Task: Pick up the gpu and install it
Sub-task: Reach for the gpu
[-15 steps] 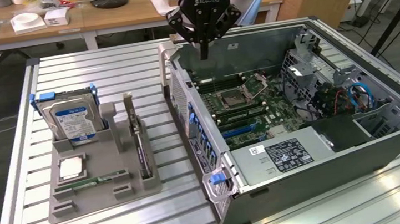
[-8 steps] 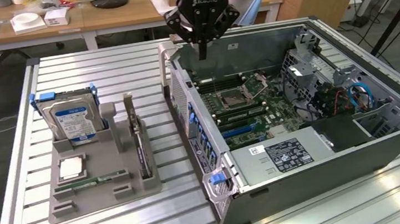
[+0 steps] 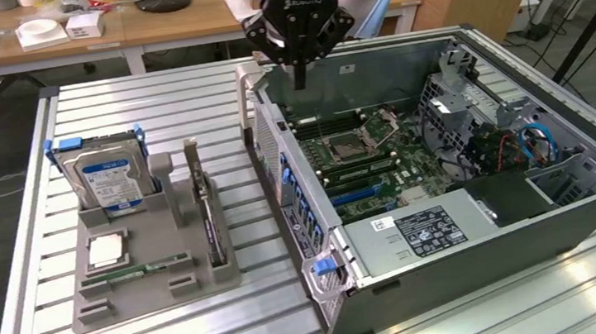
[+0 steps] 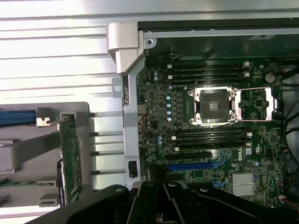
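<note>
Above the computer case (image 3: 506, 245) rim, we see the gripper (image 3: 298, 77) clenched empty, the graphics card (image 3: 211, 224) at its exterior-view 7 o'clock in the tray (image 3: 135, 304), long axis 12-to-6.

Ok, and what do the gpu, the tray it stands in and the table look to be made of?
The gpu: a circuit board, dark to greenish, matte, with a bare silvery metal bracket at one end. The tray: probably moulded or printed plastic, uniform matte grey with no glints. The table: likely aluminium slats, brushed silver and throwing bright reflections.
</note>
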`<state>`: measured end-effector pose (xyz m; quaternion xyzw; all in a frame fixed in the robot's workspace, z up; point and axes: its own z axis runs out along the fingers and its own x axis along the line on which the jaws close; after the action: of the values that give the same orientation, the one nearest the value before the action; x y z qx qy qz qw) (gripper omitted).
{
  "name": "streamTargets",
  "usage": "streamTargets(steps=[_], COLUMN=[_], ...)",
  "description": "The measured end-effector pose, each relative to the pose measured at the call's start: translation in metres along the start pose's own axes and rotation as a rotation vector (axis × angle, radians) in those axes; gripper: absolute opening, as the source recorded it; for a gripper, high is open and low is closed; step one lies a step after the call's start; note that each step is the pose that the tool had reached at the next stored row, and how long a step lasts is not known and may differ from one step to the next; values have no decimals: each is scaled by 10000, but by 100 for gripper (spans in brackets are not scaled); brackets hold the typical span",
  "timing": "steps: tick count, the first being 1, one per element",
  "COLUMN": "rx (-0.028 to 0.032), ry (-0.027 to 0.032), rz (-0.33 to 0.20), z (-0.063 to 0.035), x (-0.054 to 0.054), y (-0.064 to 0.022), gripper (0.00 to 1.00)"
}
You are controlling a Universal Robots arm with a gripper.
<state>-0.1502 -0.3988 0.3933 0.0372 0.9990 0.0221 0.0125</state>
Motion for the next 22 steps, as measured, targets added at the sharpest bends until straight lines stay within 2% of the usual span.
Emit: streamTargets(steps=[22], rx=[0], ry=[0], rz=[-1], z=[-2], x=[82], y=[-6], gripper=[11])
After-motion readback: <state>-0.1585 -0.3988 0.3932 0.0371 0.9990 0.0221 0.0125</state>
